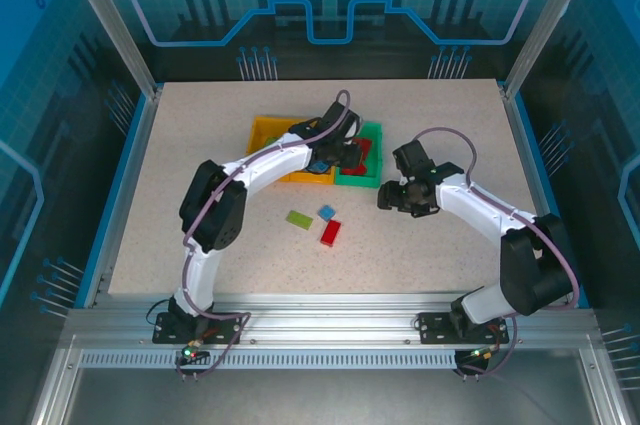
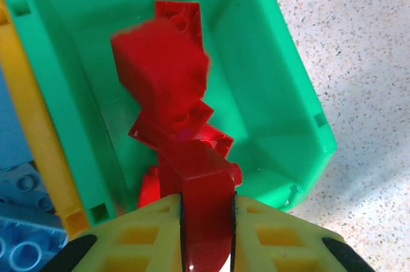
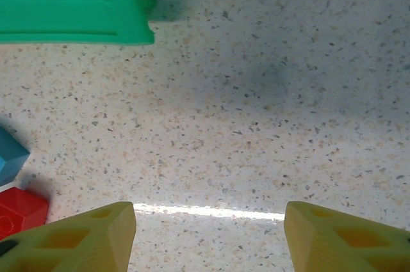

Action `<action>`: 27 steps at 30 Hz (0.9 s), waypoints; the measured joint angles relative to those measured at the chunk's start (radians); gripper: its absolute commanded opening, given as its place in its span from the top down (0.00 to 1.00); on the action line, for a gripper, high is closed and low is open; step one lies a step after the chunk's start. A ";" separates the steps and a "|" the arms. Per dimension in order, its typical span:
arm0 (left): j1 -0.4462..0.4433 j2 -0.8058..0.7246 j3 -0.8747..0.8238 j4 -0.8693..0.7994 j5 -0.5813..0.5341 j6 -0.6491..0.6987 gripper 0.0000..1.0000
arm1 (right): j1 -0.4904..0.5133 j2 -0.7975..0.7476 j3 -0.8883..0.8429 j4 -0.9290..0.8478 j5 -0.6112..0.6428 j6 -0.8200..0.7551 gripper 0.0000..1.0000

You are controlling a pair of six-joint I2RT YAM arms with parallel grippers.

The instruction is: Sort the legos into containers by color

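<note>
Hovering over the green bin (image 2: 282,93), the left gripper (image 2: 206,221) at frame bottom is clamped on a red brick (image 2: 202,182) above the red pile (image 2: 163,73). The right gripper (image 3: 210,233) gapes half-open, empty. Left at top-view centre: lime brick (image 1: 298,218), blue brick (image 1: 326,212), loose red brick (image 1: 331,232).

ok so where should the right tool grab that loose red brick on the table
I'd come straight down from above and pinch the red brick across its two long sides. It lies flat and oblong, and the blue brick sits close off its far end.
</note>
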 measured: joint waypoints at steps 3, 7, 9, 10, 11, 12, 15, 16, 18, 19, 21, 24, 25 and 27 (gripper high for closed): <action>0.003 0.031 0.014 0.001 0.005 -0.006 0.76 | -0.008 0.000 0.000 0.001 -0.002 0.000 0.35; 0.008 0.063 0.068 0.002 0.013 -0.015 0.72 | -0.010 0.000 0.000 0.004 -0.003 0.000 0.35; 0.013 0.074 0.098 0.003 0.013 -0.020 0.64 | -0.010 0.000 0.000 0.004 -0.003 0.000 0.35; 0.015 0.075 0.106 0.005 0.013 -0.027 0.62 | -0.010 0.000 0.000 0.004 -0.003 0.000 0.36; 0.018 0.075 0.111 0.006 0.012 -0.032 0.58 | -0.010 -0.002 -0.002 0.004 -0.003 0.000 0.36; 0.019 0.075 0.113 0.009 0.012 -0.033 0.50 | -0.009 -0.005 -0.002 0.005 -0.003 0.000 0.36; 0.024 0.075 0.117 0.008 0.008 -0.035 0.32 | 0.002 -0.019 -0.005 0.005 -0.003 0.000 0.35; 0.024 0.075 0.117 0.008 0.004 -0.037 0.22 | 0.011 -0.026 -0.007 0.008 -0.003 0.000 0.35; 0.024 0.075 0.116 0.008 -0.004 -0.040 0.02 | 0.039 -0.042 -0.016 0.015 -0.003 0.000 0.32; 0.024 0.074 0.115 0.009 -0.008 -0.047 0.01 | 0.058 -0.048 -0.019 0.014 -0.002 0.003 0.31; 0.024 0.064 0.100 0.016 -0.014 -0.053 0.01 | 0.103 -0.054 -0.023 0.014 -0.003 0.018 0.27; 0.025 0.023 0.055 0.016 -0.034 -0.058 0.01 | 0.174 -0.053 -0.023 0.014 -0.008 0.075 0.20; 0.025 0.005 0.037 0.016 -0.042 -0.060 0.01 | 0.198 -0.051 -0.023 0.015 -0.010 0.099 0.20; 0.028 -0.031 0.010 0.015 -0.057 -0.069 0.01 | 0.251 -0.033 -0.018 0.014 -0.010 0.154 0.19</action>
